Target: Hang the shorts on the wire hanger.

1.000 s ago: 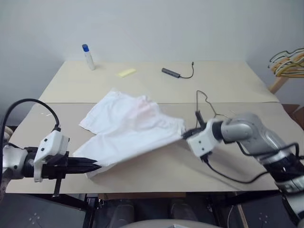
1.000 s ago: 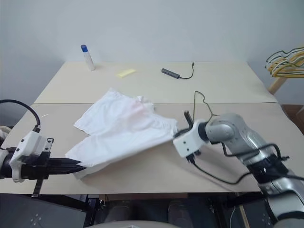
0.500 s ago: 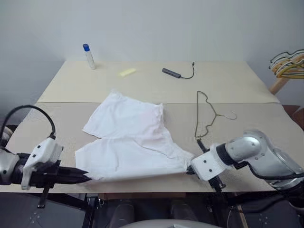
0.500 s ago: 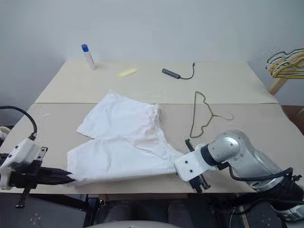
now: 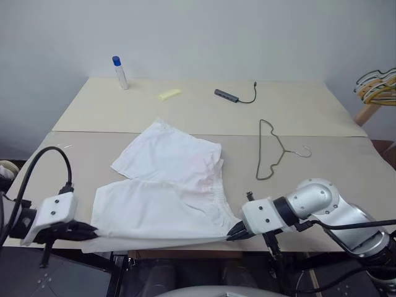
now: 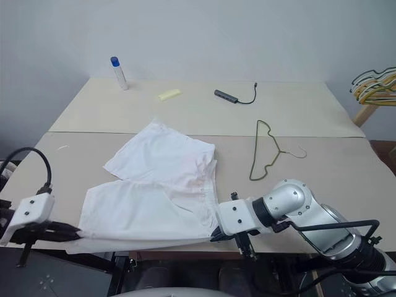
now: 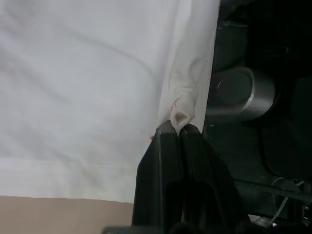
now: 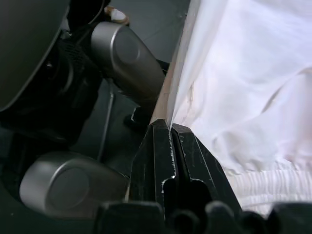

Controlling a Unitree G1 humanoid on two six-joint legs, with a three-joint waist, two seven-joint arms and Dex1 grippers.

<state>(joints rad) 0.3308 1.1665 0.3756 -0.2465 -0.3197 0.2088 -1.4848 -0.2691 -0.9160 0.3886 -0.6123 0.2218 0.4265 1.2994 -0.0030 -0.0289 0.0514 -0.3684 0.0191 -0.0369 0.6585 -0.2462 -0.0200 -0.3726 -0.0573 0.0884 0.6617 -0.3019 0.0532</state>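
While the shorts (image 5: 167, 185) lie spread on the tabletop (image 5: 204, 105), their near edge drawn taut over its front edge, the left tool (image 5: 91, 232) and right tool (image 5: 234, 232) each pinch a corner of that edge. The step in hand looks like straightening the cloth; next it must go to the wire hanger (image 5: 272, 151), well apart on the right, lying lengthwise away from the robot, hook pointing right.
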